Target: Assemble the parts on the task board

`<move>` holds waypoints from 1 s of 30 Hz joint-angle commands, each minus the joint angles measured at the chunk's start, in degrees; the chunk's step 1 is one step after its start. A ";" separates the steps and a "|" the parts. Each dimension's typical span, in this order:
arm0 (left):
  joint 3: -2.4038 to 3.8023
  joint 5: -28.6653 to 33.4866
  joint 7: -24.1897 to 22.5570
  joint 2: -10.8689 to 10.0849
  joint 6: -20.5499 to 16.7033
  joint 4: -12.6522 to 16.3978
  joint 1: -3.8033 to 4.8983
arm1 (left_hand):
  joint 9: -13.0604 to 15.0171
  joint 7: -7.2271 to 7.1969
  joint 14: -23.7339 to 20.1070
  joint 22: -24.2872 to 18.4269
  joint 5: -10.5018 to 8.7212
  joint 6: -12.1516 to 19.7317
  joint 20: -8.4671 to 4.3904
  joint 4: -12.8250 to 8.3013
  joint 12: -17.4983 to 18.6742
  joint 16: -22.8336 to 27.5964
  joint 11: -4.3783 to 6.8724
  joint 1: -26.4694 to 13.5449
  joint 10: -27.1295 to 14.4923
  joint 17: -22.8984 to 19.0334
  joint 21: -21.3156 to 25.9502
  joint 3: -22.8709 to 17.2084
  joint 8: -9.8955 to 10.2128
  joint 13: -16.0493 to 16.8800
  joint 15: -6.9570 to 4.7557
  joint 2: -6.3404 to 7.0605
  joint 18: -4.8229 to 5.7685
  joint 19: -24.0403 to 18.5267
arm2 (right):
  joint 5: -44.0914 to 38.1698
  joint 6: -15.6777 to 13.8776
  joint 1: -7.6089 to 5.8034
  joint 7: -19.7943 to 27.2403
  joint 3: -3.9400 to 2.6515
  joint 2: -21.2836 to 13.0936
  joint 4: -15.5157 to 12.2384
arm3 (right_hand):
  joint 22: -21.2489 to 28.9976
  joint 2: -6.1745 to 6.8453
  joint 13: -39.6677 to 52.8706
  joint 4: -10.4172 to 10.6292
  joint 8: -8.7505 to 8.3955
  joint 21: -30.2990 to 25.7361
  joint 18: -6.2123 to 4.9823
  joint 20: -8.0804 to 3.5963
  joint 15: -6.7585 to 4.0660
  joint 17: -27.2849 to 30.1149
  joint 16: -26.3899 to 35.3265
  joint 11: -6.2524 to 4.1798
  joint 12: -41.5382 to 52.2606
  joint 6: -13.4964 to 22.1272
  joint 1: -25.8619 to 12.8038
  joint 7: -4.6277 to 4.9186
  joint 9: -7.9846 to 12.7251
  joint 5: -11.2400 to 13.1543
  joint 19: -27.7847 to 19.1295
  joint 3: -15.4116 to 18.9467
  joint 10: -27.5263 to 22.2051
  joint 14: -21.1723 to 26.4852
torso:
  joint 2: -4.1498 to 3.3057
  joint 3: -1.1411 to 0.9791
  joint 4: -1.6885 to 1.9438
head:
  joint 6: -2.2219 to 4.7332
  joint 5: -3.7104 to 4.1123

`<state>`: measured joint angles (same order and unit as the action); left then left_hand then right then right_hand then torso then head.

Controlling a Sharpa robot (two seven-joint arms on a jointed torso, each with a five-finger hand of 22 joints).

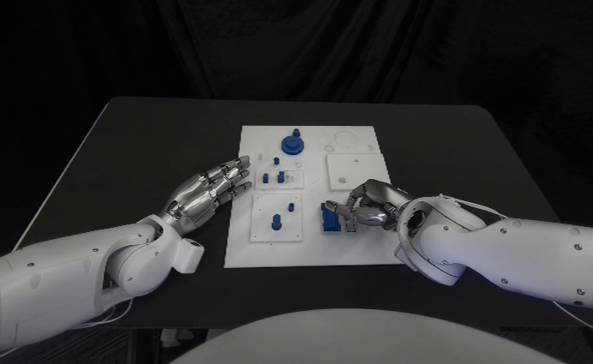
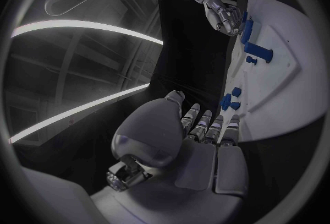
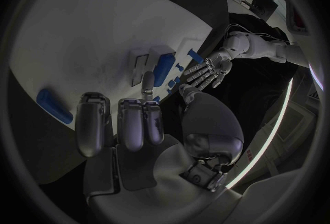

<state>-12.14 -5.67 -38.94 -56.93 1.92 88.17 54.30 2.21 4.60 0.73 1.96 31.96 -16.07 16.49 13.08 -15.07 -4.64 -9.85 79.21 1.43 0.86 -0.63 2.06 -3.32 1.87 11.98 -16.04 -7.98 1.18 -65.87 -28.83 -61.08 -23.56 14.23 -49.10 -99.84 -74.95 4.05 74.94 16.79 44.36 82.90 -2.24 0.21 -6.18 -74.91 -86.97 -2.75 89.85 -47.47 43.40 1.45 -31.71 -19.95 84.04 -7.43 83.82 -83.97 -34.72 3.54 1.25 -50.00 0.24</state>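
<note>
The white rectangular task board [image 1: 358, 253] lies mid-table on the black tabletop [image 1: 148, 133], with bare black surface along the far edge and both side edges. Upright blue pegs [image 1: 280, 177] and a taller blue knobbed part [image 1: 293, 143] crowd the board's left half. The left hand [image 1: 210, 193], fingers spread, blocks the board's left edge; the right hand [image 1: 367, 205] covers its near right part, beside a blue block [image 1: 332, 221].

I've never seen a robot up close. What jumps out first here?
A white task board studded with small blue parts glows mid-table. The right hand curls its fingers over a blue block at the board's near right; the left hand lies spread by its left edge.
</note>
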 commanded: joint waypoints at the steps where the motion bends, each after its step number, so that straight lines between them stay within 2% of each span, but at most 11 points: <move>1: 0.05 0.21 -3.21 0.12 0.70 0.03 -0.10 | -0.04 -0.39 -0.05 -0.09 0.24 0.01 0.02 -0.20 -0.21 -0.13 -0.34 0.48 -0.09 0.07 -0.20 -0.18 0.27 0.07 0.14 0.04 -0.53 0.12 | -0.01 -0.12 0.19 0.01 -0.02 -0.27 -0.27 | -12.47 -0.04 15.06 0.03 -0.29 -0.15 0.30 0.34 0.39 -7.99 0.19 0.41 0.15 0.16 -0.63 0.19 -0.09 0.83 2.94 0.99 6.18 -4.70 | 0.00 0.00 0.01 | 0.00 -0.08; 6: 0.05 0.22 -3.17 0.14 0.69 -0.07 -0.12 | -0.04 -0.39 -0.05 -0.09 0.27 0.02 0.02 -0.24 -0.22 -0.12 -0.34 0.51 -0.09 0.07 -0.20 -0.22 0.27 0.07 0.14 0.04 -0.53 0.12 | -0.02 -1.91 0.19 1.80 -0.01 -1.00 -0.91 | -12.51 -0.34 15.06 0.01 -0.25 -0.03 0.33 0.35 0.38 -8.09 0.14 0.40 0.15 -0.02 -0.73 0.15 -0.17 1.14 2.99 1.49 6.18 -4.73 | 0.02 0.00 0.01 | 0.00 -0.14; 12: 0.05 0.22 -3.22 0.14 0.70 -0.09 -0.15 | -0.04 -0.39 -0.05 -0.09 0.27 0.02 0.02 -0.24 -0.22 -0.12 -0.34 0.51 -0.09 0.07 -0.20 -0.22 0.27 0.07 0.14 0.04 -0.53 0.12 | -0.73 -3.68 -0.03 3.35 -0.08 -3.89 -3.89 | -12.47 -0.82 15.06 -0.23 -0.35 -0.15 0.29 0.28 0.29 -7.88 0.21 0.28 0.15 -0.13 5.89 0.02 -0.60 -3.11 2.97 2.14 6.18 -4.69 | 0.01 -0.03 0.01 | 0.00 -0.18; 14: 0.05 0.22 -3.24 0.10 0.64 -0.08 -0.15 | -0.04 -0.41 -0.05 -0.08 0.30 0.02 0.02 -0.31 -0.22 -0.13 -0.35 0.55 -0.09 0.07 -0.20 -0.30 0.27 0.07 0.15 0.04 -0.52 0.13 | -1.37 -3.92 -0.81 3.08 -0.11 -5.45 -5.31 | -12.48 -0.67 15.06 -0.45 -0.54 -0.15 0.29 0.22 0.26 -7.85 0.22 0.24 0.15 -0.05 8.52 -0.03 -0.70 -6.83 2.97 2.32 6.18 -4.68 | 0.00 -0.03 0.01 | 0.00 -0.12; 17: 0.05 0.22 -3.26 0.01 0.54 -0.08 -0.16 | -0.04 -0.42 -0.05 -0.05 0.31 0.03 0.02 -0.33 -0.22 -0.12 -0.35 0.55 -0.09 0.07 -0.22 -0.31 0.28 0.07 0.15 0.04 -0.52 0.16 | -2.87 -3.50 -2.79 1.86 -0.12 -8.00 -7.25 | -12.48 -0.64 15.06 -0.28 -0.76 -0.16 0.29 0.24 0.26 -7.83 0.22 0.26 0.15 0.03 9.68 0.01 -0.67 -8.14 2.98 2.52 6.18 -4.68 | 0.01 -0.02 0.02 | 0.00 0.03; 18: 0.05 0.22 -3.25 -0.02 0.51 -0.08 -0.16 | -0.04 -0.42 -0.05 -0.05 0.31 0.03 0.02 -0.33 -0.22 -0.12 -0.35 0.55 -0.09 0.07 -0.22 -0.31 0.28 0.07 0.15 0.04 -0.52 0.16 | -3.58 -3.28 -3.49 1.28 -0.11 -8.95 -7.90 | -12.49 -0.14 15.06 -0.76 -1.11 -0.11 0.31 0.22 0.26 -7.86 0.21 0.30 0.15 0.26 11.67 0.07 -0.57 -11.45 3.00 2.42 6.18 -4.68 | 0.03 -0.03 0.00 | 0.00 0.07; 21: 0.05 0.22 -3.22 -0.07 0.46 -0.03 -0.16 | -0.04 -0.44 -0.05 -0.03 0.32 0.04 0.02 -0.35 -0.25 -0.16 -0.36 0.57 -0.09 0.08 -0.23 -0.34 0.28 0.08 0.16 0.04 -0.52 0.17 | -6.35 -2.76 -4.87 -0.46 -0.09 -11.58 -9.49 | -12.53 0.39 15.06 -0.81 -1.67 -0.02 0.34 0.29 0.37 -7.90 0.18 0.42 0.15 0.43 13.80 0.22 -0.33 -14.36 3.04 2.53 6.18 -4.70 | 0.03 -0.04 -0.01 | 0.00 0.24; 22: 0.05 0.22 -3.22 -0.08 0.44 -0.01 -0.16 | -0.04 -0.44 -0.05 -0.03 0.32 0.04 0.02 -0.35 -0.25 -0.16 -0.36 0.57 -0.09 0.08 -0.23 -0.34 0.28 0.08 0.16 0.04 -0.52 0.17 | -7.44 -2.50 -5.12 -1.09 -0.06 -12.27 -9.80 | -12.62 0.87 15.06 -1.52 -1.90 0.23 0.40 0.29 0.32 -8.27 -0.01 0.36 0.15 0.30 16.21 0.15 -0.21 -18.61 3.15 2.09 6.18 -4.77 | 0.05 -0.05 -0.01 | 0.00 0.31; 23: 0.05 0.22 -3.20 -0.09 0.43 0.00 -0.16 | -0.04 -0.44 -0.05 -0.03 0.32 0.04 0.02 -0.35 -0.25 -0.16 -0.36 0.57 -0.09 0.08 -0.23 -0.34 0.28 0.08 0.16 0.04 -0.52 0.17 | -8.59 -2.09 -5.31 -1.78 -0.05 -12.91 -10.00 | -12.69 1.14 15.06 -1.82 -1.99 0.45 0.45 0.25 0.28 -8.50 -0.12 0.31 0.15 0.20 17.30 0.09 -0.16 -21.12 3.25 1.81 6.18 -4.82 | 0.06 -0.04 0.01 | 0.00 0.38; 26: 0.05 0.22 -3.19 -0.09 0.43 0.01 -0.16 | -0.04 -0.45 -0.04 -0.02 0.33 -0.01 0.02 -0.38 -0.27 -0.20 -0.37 0.58 -0.09 0.08 -0.24 -0.36 0.27 0.08 0.16 0.05 -0.51 0.18 | -12.68 0.33 -5.69 -4.60 0.01 -14.47 -9.80 | -12.78 1.49 15.06 -2.04 -2.12 0.70 0.51 0.23 0.25 -8.66 -0.22 0.23 0.15 -0.03 18.81 0.00 -0.09 -23.67 3.35 1.54 6.18 -4.86 | 0.11 -0.01 0.10 | 0.00 0.87; 30: 0.04 0.22 -3.28 -0.04 0.47 0.00 -0.16 | -0.03 -0.44 -0.04 0.01 0.30 -0.02 0.02 -0.38 -0.27 -0.21 -0.37 0.57 -0.09 0.09 -0.25 -0.37 0.27 0.08 0.17 0.06 -0.51 0.21 | -16.80 2.98 -5.28 -7.51 0.05 -15.47 -9.02 | -12.77 1.86 15.06 -2.12 -2.19 0.68 0.51 0.22 0.24 -8.51 -0.16 0.23 0.15 0.00 19.33 0.00 -0.07 -24.11 3.35 1.57 6.18 -4.83 | 0.18 0.06 0.09 | 0.00 0.97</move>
<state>-12.14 -5.67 -38.94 -57.06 1.95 88.03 54.21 2.22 4.61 0.73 1.96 31.95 -16.07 16.49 12.88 -15.03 -4.64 -9.84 79.21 1.43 0.86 -0.63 1.86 -3.32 1.86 11.98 -16.04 -7.98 1.18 -75.70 -29.37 -66.61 -25.73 14.25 -64.36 -109.00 -74.93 5.90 74.92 14.92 42.35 83.37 -2.24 0.22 -6.18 -74.91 -86.98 -2.60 89.85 -47.37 62.32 1.56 -31.86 -43.90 84.04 -5.95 83.97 -83.97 -34.61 3.52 1.31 -50.00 1.10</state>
